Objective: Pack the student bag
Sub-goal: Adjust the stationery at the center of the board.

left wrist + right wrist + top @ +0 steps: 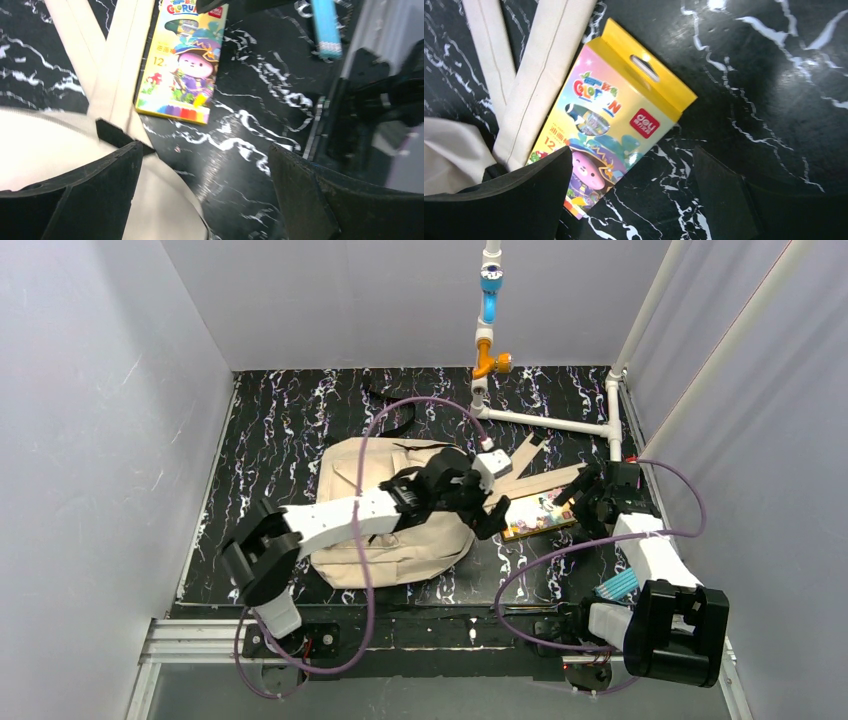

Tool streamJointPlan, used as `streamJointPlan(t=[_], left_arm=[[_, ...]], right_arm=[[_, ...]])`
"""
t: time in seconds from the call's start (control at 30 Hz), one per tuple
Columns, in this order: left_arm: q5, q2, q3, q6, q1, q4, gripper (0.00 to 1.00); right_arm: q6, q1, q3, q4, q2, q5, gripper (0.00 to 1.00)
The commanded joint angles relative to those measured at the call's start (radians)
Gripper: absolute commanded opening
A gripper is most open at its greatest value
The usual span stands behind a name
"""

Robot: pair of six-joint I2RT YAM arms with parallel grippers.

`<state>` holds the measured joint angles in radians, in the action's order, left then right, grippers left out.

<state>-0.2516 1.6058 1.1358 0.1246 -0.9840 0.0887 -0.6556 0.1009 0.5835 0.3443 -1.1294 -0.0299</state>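
**Hovering at a crayon box (540, 512), left pincer (490, 514) and right pincer (578, 502) both spread wide**

Lying flat on the black marbled table (280, 440), a little left of its middle: the student bag (405, 552), beige, soft, rounded end toward the near edge, lower side close to the near edge. Crossed over by the left arm, reaching from the near-left corner toward the middle. Beige straps (530, 480) fanning out from the bag's right side toward the far-right corner. Black loop (395, 412) on the table near the far edge, just beyond the bag.

Just right of the bag, with one long side against a strap: the crayon box, flat, printed face up, yellow hanging tab pointing away from the bag.

Left pincer (205, 155) above the bag's right rim, fingers far apart, gripping nothing; bag fabric (45, 145) under the left finger, bare table under the gap, crayon box (182, 65) and straps (120, 50) ahead.

Right pincer (631, 155) coming in from the right edge, fingers equally far apart, also gripping nothing; left finger above the lower end of the crayon box (614, 115), right finger over bare table, straps (544, 60) alongside.

White pipe frame (545, 422) standing at the far-right corner.
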Motion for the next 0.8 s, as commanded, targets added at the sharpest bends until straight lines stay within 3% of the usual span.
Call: streamJointPlan(t=[0.0, 0.27, 0.53, 0.77], left_arm=[[0.040, 0.133, 0.098, -0.238, -0.025, 0.072, 0.96], [0.006, 0.330, 0.223, -0.355, -0.042, 0.067, 0.98], [0.054, 0.464, 0.333, -0.394, -0.065, 0.016, 0.98], [0.087, 0.559, 0.464, -0.441, -0.081, -0.152, 0.98]], right_arm=[[-0.014, 0.040, 0.090, 0.071, 0.003, 0.093, 0.98], [0.016, 0.150, 0.088, 0.120, -0.016, -0.024, 0.97], [0.055, 0.157, 0.043, 0.045, -0.030, -0.201, 0.94], [0.091, 0.158, 0.032, -0.009, -0.069, -0.276, 0.93]])
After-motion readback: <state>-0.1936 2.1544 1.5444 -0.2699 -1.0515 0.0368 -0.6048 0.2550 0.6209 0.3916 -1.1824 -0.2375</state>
